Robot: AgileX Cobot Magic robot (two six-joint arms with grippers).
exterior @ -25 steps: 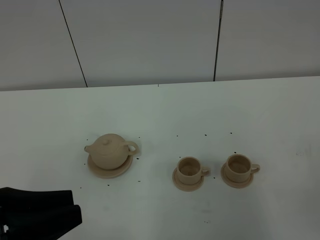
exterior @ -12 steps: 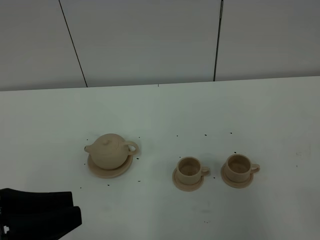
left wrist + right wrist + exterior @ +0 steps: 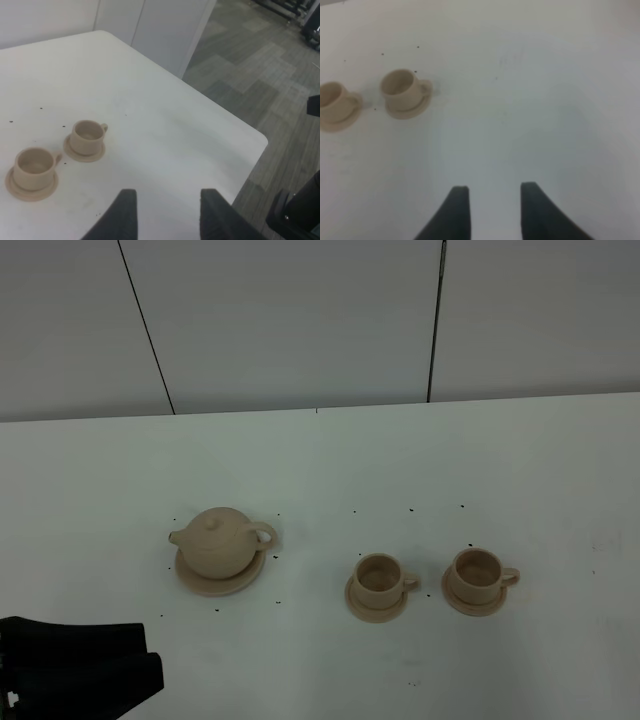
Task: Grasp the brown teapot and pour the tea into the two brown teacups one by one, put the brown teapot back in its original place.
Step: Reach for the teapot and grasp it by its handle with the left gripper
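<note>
The white desk (image 3: 400, 460) carries the brown teapot (image 3: 218, 543) on its saucer (image 3: 220, 588), well left of the 2 brown teacups (image 3: 380, 578) (image 3: 476, 575). Nothing has shifted in the last second. My left pincer (image 3: 167, 212) and right pincer (image 3: 492, 212) stand released and empty; the grasp is not yet begun.

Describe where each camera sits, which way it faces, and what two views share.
Exterior high: up high, looking down over the table at teapot, left cup and right cup; left arm shows bottom left.
Left wrist: behind the open left gripper, facing across both cups to the table's edge and floor.
Right wrist: behind the open right gripper, facing down at the table.
Shared: all three see both cups.
</note>
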